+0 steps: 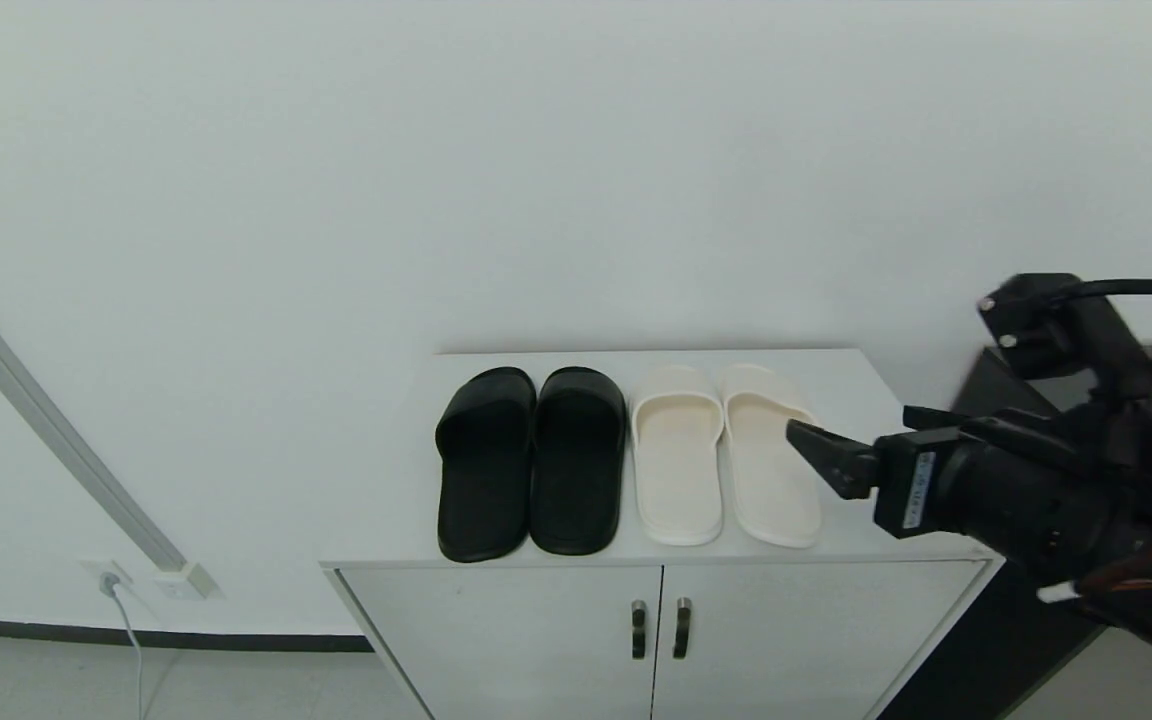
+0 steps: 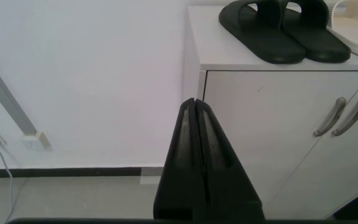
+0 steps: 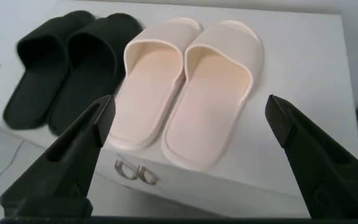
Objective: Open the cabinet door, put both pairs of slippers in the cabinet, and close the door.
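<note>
A white two-door cabinet stands against the wall with both doors shut and a pair of metal handles at the middle. On its top lie a pair of black slippers on the left and a pair of cream slippers on the right, toes towards the wall. My right gripper hovers open at the cabinet's right side, just beside the outer cream slipper. In the right wrist view, that gripper spans the cream slippers from above. My left gripper is shut and empty, low to the left of the cabinet.
A dark piece of furniture stands right of the cabinet. A grey cable duct runs slantwise down the left wall to a socket with a plugged white cable. Open floor lies left of the cabinet.
</note>
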Controlling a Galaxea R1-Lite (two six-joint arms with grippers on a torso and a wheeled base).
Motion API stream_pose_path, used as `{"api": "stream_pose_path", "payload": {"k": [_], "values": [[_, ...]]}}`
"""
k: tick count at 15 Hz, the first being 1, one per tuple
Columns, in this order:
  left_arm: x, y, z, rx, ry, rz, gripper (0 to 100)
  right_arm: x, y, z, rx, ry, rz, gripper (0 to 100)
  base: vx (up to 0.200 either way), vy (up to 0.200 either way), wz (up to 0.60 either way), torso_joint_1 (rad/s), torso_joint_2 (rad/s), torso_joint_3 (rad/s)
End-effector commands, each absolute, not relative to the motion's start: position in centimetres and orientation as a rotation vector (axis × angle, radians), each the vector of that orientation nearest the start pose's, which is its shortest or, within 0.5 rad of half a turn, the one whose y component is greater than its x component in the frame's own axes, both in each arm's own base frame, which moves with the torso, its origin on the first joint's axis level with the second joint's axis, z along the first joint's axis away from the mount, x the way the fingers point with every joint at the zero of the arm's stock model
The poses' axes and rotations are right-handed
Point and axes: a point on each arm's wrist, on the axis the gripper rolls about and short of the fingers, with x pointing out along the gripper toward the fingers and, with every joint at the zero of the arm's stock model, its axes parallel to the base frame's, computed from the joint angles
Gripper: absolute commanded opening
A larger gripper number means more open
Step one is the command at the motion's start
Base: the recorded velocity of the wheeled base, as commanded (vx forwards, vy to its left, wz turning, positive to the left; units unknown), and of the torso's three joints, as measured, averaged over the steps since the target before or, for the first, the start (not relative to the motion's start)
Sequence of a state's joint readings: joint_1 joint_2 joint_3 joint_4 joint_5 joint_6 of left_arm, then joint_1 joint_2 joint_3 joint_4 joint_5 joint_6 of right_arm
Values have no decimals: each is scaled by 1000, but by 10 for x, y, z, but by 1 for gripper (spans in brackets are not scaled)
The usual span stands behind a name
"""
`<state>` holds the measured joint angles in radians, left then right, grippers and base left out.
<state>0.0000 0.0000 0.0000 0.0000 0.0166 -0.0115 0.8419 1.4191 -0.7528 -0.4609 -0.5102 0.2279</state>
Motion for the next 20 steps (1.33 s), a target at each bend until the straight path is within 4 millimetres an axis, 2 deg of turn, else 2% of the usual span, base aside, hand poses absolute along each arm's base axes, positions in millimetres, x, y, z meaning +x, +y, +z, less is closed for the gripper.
{"api": "stream_pose_path", "payload": {"k": [1,3,9,14,20], "values": [[-23,0,76,-12,0,17,0,194,206,210,63,247,253,100,0,0,0,0,0,0],[-23,0,76,-12,1,17,0,211,222,202,91,252,171,100,0,0,0,0,0,0],[-23,0,76,-11,1,15,0,252,261,173,74,254,89,100,0,0,0,0,0,0],[-23,0,76,-12,1,15,0,293,265,145,88,209,15,100,0,0,0,0,0,0],[-23,0,76,-12,1,15,0,314,270,146,87,181,-6,100,0,0,0,0,0,0]]}}
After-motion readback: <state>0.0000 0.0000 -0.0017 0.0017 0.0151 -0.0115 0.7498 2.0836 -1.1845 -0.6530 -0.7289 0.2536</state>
